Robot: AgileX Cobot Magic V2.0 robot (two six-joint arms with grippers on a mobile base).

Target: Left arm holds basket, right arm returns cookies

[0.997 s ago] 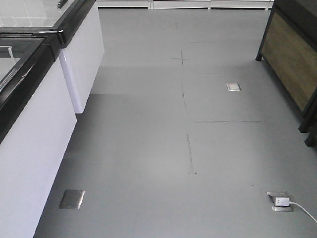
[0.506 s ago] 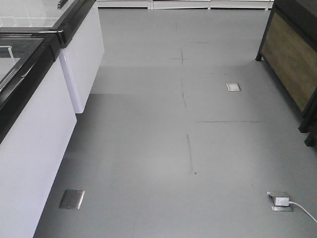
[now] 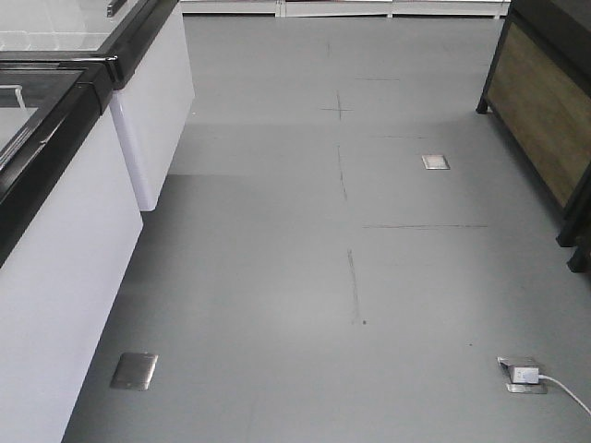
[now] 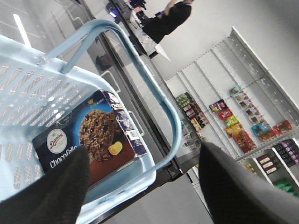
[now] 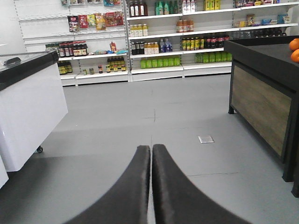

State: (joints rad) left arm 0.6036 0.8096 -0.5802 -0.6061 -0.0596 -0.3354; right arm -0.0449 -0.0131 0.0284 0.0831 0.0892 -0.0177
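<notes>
Cookies [image 4: 88, 140] lying in light blue basket [image 4: 28, 88], right end effector [image 5: 151, 148] closed

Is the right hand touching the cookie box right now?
Apart. The right wrist view shows the right hand shut on nothing, over bare floor; the left wrist view shows the cookie box lying in the basket.

— How do we hold our left gripper [image 4: 142, 151]?
— We keep its two dark fingers [image 4: 49, 191] spread wide apart. One shows at each lower corner of the left wrist view, tips pointing up.
— And our right gripper [image 5: 151, 150]?
— There we have the two black fingers close together with a narrow strip of floor showing between them, closed and pointing forward
</notes>
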